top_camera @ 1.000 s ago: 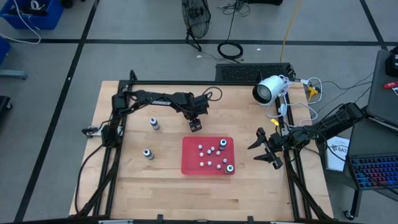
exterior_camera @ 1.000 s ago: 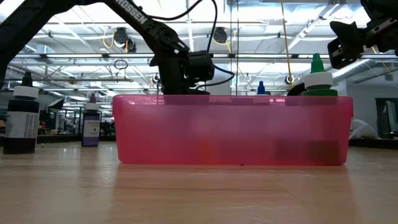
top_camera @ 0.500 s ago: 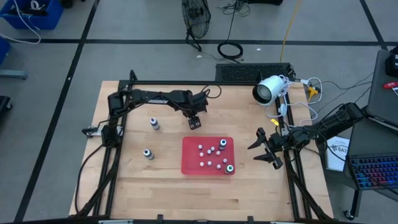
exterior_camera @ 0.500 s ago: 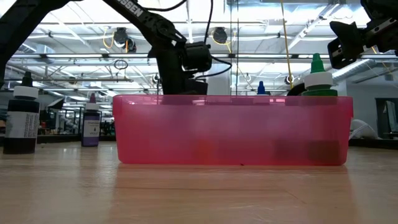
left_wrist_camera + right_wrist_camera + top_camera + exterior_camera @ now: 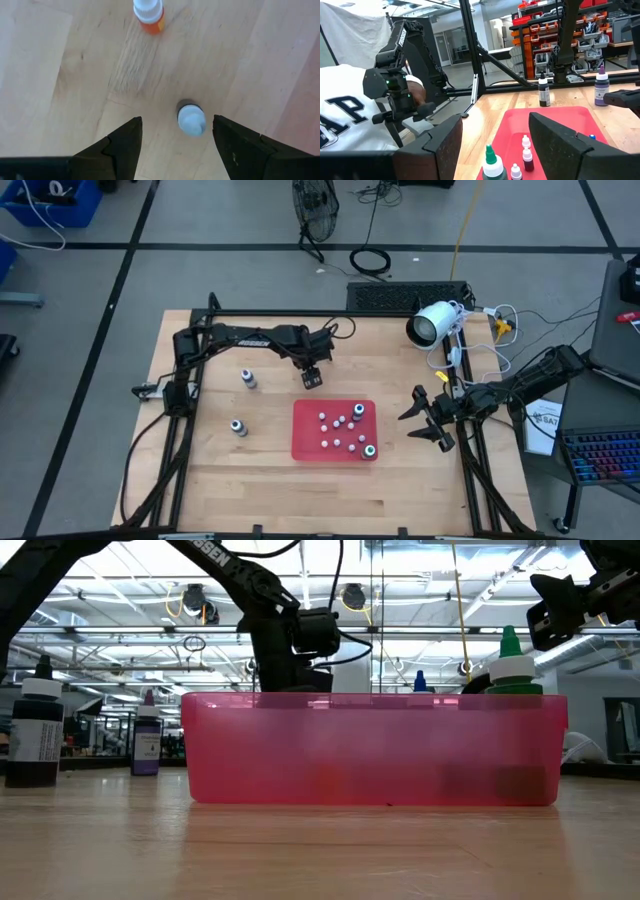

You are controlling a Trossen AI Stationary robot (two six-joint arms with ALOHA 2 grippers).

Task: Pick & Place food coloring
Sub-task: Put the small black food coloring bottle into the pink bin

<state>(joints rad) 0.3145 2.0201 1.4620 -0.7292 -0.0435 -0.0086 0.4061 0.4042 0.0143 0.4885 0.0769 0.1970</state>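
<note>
Wooden surface (image 5: 260, 450): left hand (image 5: 175, 145), spread wide above a small bottle (image 5: 191, 120), risks tipping it if a finger clips it.

A translucent red tray (image 5: 375, 750) fills the middle of the wooden table (image 5: 320, 850), seen level from the tabletop. Rising above its far right rim is a green-capped bottle (image 5: 513, 665) with a pointed tip — and beside it, smaller, a blue bottle tip (image 5: 420, 680). Off to one side of the tray stand two dark bottles, well apart from it: a larger black bottle (image 5: 36, 730) near the picture's edge and a smaller purple-tipped bottle (image 5: 147, 740) closer in. The left arm (image 5: 270, 620) reaches down behind the tray, while the right gripper (image 5: 570, 600) hangs high at the opposite upper corner. Warehouse rafters and lights fill the background.
</note>
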